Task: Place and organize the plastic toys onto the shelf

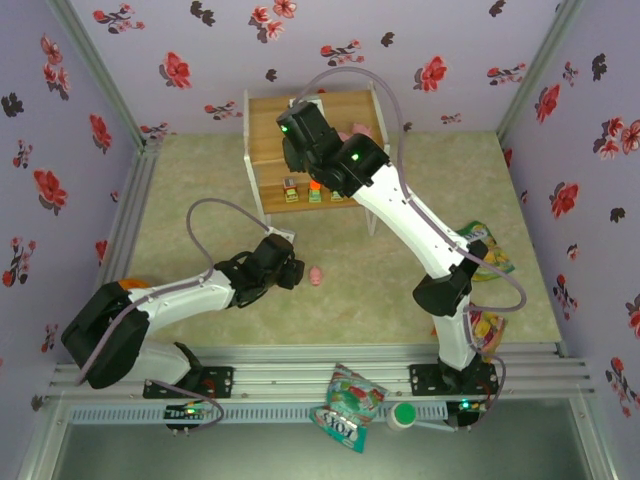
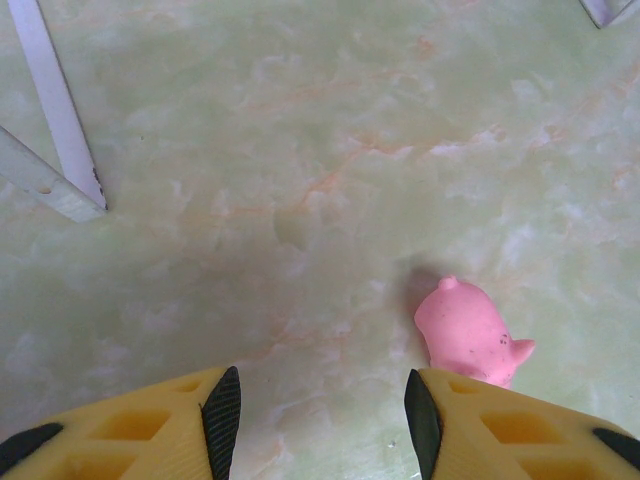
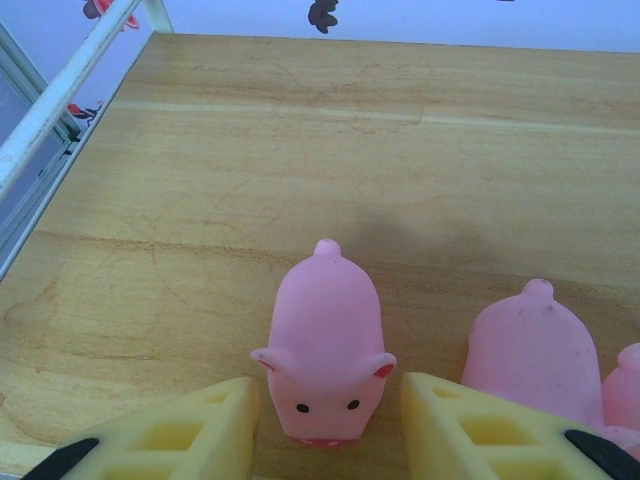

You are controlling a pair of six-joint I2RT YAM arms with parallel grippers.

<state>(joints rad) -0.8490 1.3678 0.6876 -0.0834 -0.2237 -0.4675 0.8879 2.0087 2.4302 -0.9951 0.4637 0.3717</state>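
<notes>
Right gripper (image 3: 328, 395): jaws narrowly parted around a pink pig (image 3: 325, 335), not clamped.
Shelf (image 3: 350, 150): pink pig stood on the top board, second pig (image 3: 530, 350) just beside.
Left gripper (image 2: 322, 400): opened, empty, held over table (image 2: 300, 150).
Loose pig (image 2: 468, 335): lain on table, just beside one fingertip.

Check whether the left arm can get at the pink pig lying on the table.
Probably yes: the left gripper hangs open just short of the pig, with only bare table between, though off-centre.
</notes>
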